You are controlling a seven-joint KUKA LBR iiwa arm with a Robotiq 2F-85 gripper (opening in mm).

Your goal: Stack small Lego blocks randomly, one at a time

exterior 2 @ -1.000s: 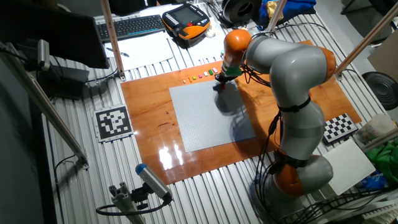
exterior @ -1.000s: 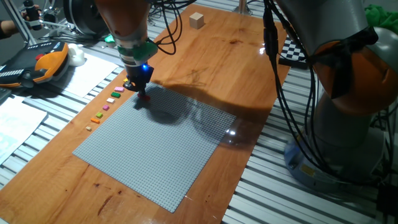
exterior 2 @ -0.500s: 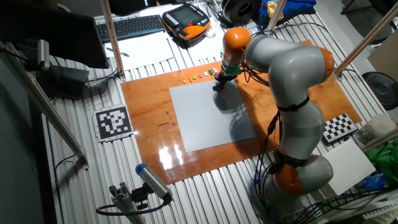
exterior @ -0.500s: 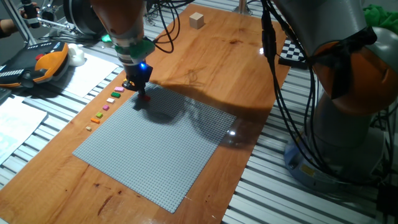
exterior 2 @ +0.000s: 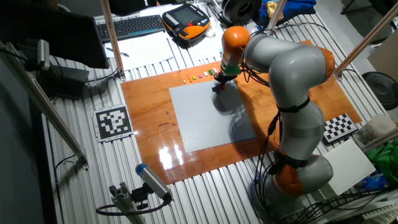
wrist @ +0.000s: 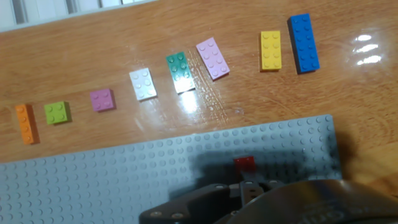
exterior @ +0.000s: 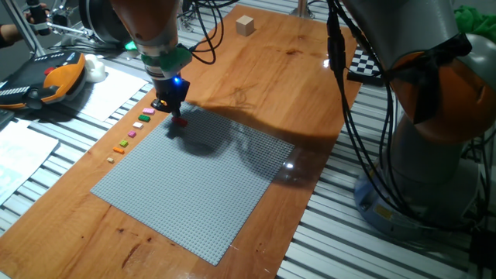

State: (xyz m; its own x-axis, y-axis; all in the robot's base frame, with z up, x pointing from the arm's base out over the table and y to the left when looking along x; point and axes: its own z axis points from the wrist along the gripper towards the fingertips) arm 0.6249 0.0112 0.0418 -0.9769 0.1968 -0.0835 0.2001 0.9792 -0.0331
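Several small Lego blocks lie in a row on the wood beside the grey baseplate (wrist: pixel 93 186): orange (wrist: pixel 25 123), lime (wrist: pixel 57 112), small pink (wrist: pixel 102 99), white (wrist: pixel 143 84), green (wrist: pixel 180 73), pink (wrist: pixel 212 58), yellow (wrist: pixel 270 50), blue (wrist: pixel 303 34). A red block (wrist: pixel 244 163) sits on the plate near its corner, also in one fixed view (exterior: pixel 180 121). My gripper (exterior: pixel 172 108) hangs just above the red block, apart from it and holding nothing; its dark fingertips (wrist: pixel 249 186) fill the bottom of the hand view. In the other fixed view the gripper (exterior 2: pixel 217 83) is at the plate's far corner.
The block row runs along the plate's left edge (exterior: pixel 130 133). A tan wooden cube (exterior: pixel 246 25) stands at the far end of the wooden board. A teach pendant (exterior: pixel 58 77) and papers lie left of the board. A checkerboard marker (exterior: pixel 364 62) lies at the right.
My gripper has barely moved and is still just above the red block, which stays on the baseplate.
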